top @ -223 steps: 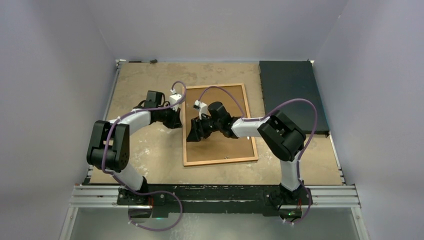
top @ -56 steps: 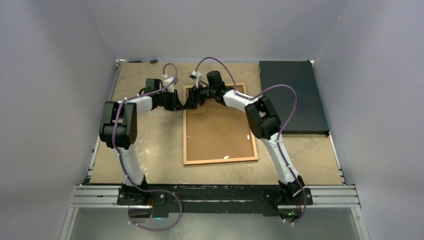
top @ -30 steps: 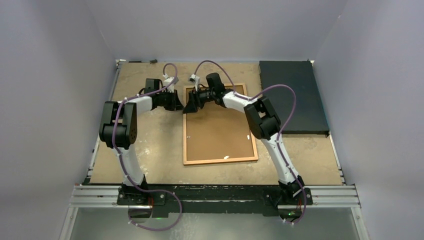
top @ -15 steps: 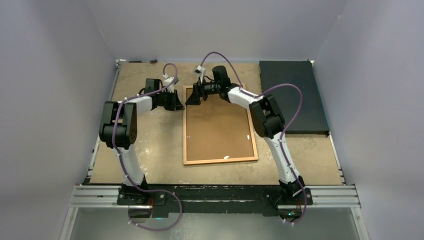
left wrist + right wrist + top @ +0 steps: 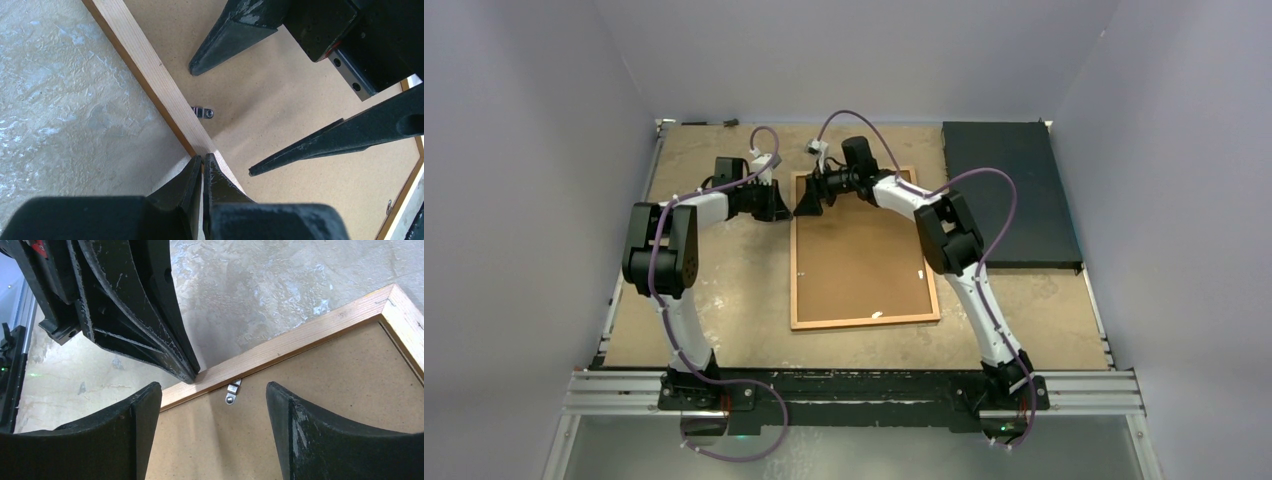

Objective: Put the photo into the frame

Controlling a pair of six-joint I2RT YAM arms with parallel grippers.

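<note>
The frame [image 5: 864, 322] lies face down on the table, its plain brown back board [image 5: 859, 260] up. The photo is not in view. My left gripper [image 5: 782, 207] is shut, its tips [image 5: 203, 159] resting against the frame's left wooden edge [image 5: 145, 65] near the far-left corner. My right gripper [image 5: 805, 205] is open and empty, hovering over the board just inside that edge. In the right wrist view its gap [image 5: 213, 386] faces a small metal clip [image 5: 232, 392] on the wooden edge [image 5: 310, 337]. The clip also shows in the left wrist view [image 5: 202, 112].
A dark black slab [image 5: 1009, 190] lies at the back right, beside the frame. The two grippers stand very close together at the frame's far-left corner. Pale walls enclose the table on three sides.
Over several seconds both grippers moved from the middle of the frame's left edge to its far-left corner. In the last second the right gripper shifted slightly; the left stayed put.
</note>
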